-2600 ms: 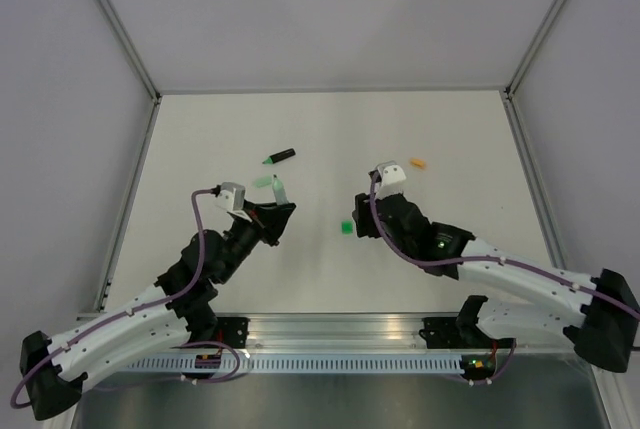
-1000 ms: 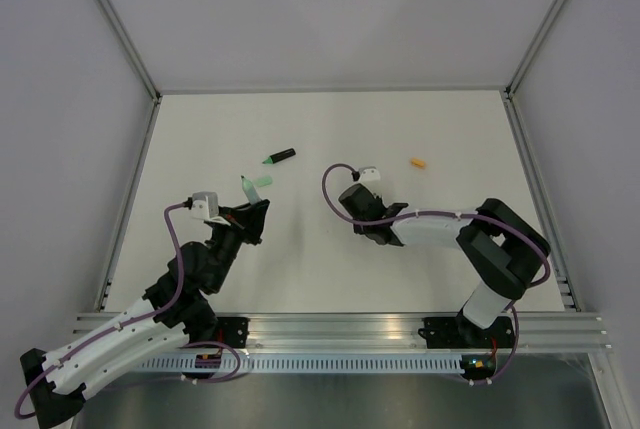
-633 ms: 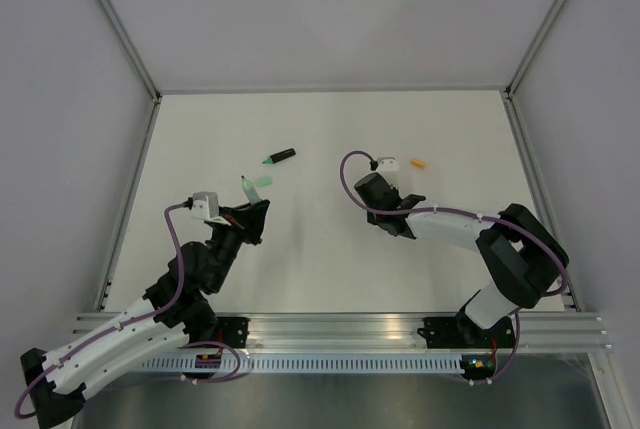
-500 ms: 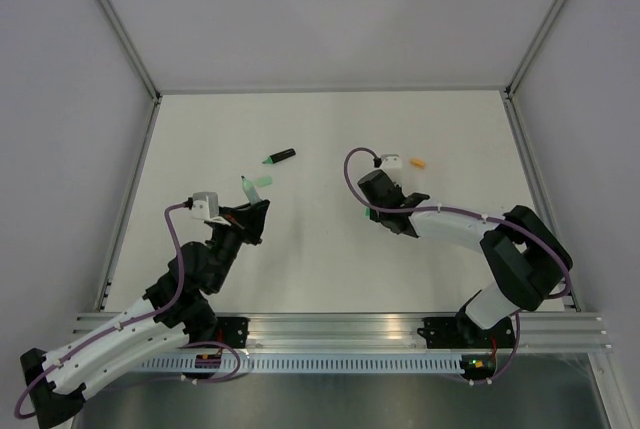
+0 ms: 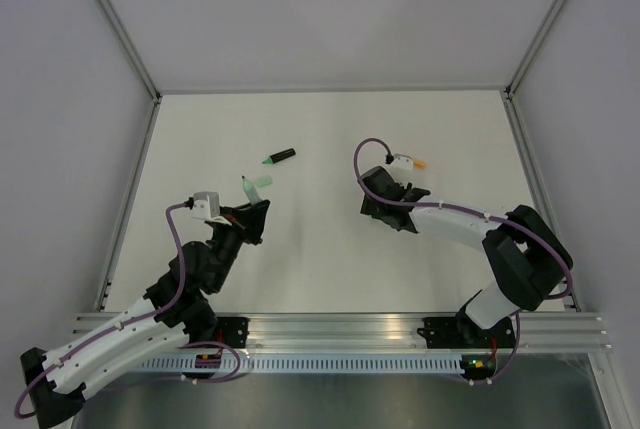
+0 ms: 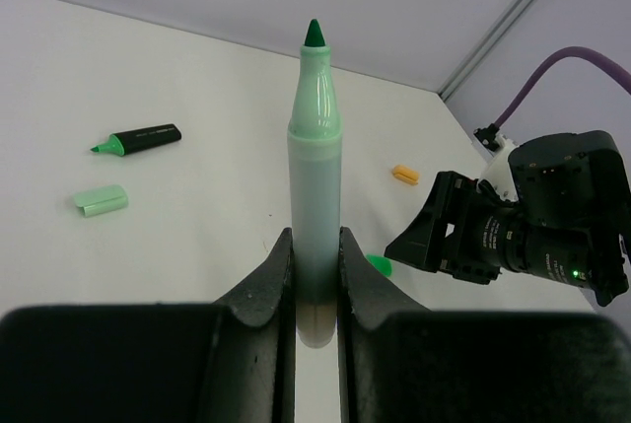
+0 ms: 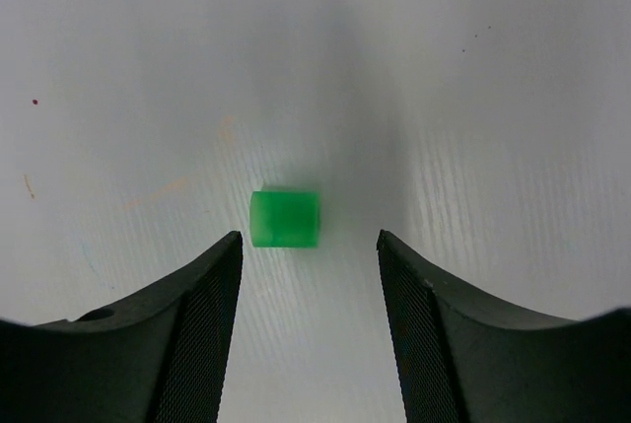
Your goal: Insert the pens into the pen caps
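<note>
Two arms are seen from above. The left tool [image 5: 250,209] is closed on a pale green stubby plastic marker [image 5: 246,189], held left of the middle of the tabletop [image 5: 330,269] with its tip toward the far edge. Just beside that tip lies a pale green plastic cap [image 5: 262,181], and nearer the far edge a black-barrelled marker with a green end [image 5: 279,157]. A small orange plastic piece [image 5: 419,163] lies right of the middle; whether it is a marker or a cap cannot be told. The right tool [image 5: 380,207] is lowered near the middle, and what lies beneath it is hidden here.

From the left wrist, the pale marker is seen clamped by its lower barrel between the two fingers, its green tip bare. A small bright green plastic cap [image 6: 378,265] is seen on the tabletop just below the right tool.

From the right wrist, the jaws are seen standing wide, the bright green cap lying between and just ahead of the fingertips, touched by neither.

The step in hand is judged to be the pickup of the bright green cap. The jaws would need to be lowered around it and closed squarely; cap and bare tip would then have to be lined up and pressed together.
</note>
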Controlling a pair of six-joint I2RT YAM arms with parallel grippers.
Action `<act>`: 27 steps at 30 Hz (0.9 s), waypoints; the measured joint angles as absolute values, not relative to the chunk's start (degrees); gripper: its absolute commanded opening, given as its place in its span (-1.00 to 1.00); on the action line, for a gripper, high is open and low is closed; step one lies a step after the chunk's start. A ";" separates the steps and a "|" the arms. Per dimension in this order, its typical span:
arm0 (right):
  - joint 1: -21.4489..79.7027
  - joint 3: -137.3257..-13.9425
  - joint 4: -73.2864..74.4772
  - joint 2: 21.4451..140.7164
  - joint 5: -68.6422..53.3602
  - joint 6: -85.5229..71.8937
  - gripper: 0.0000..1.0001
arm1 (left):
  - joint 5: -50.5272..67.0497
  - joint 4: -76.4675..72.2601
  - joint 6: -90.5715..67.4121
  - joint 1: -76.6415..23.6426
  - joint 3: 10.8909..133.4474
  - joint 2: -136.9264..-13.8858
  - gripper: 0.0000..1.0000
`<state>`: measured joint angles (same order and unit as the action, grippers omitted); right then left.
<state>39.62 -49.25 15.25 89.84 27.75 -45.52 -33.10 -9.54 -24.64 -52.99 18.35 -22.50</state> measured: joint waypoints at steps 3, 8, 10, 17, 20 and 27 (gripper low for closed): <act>39.64 -50.02 15.40 89.93 27.62 -48.51 0.24 | -33.19 -9.54 -24.64 -52.99 18.35 -22.50 -0.95; 39.64 -50.06 16.51 90.17 27.44 -56.01 0.24 | -33.19 -9.54 -24.67 -52.99 18.35 -22.50 -0.95; 39.64 -50.24 18.17 90.19 27.99 -60.58 0.21 | -33.19 -9.52 -24.71 -52.99 18.35 -22.50 -0.95; 39.64 -62.63 34.79 96.27 30.44 -82.04 0.28 | -33.19 -9.50 -25.17 -52.99 18.35 -22.39 -0.95; 39.64 -69.82 41.45 100.60 30.20 -89.56 0.32 | -33.19 -9.50 -25.26 -52.99 18.35 -22.33 -0.95; 39.64 -70.00 48.38 103.31 24.91 -105.67 0.37 | -33.87 -9.08 -25.67 -52.99 18.35 -21.08 -0.95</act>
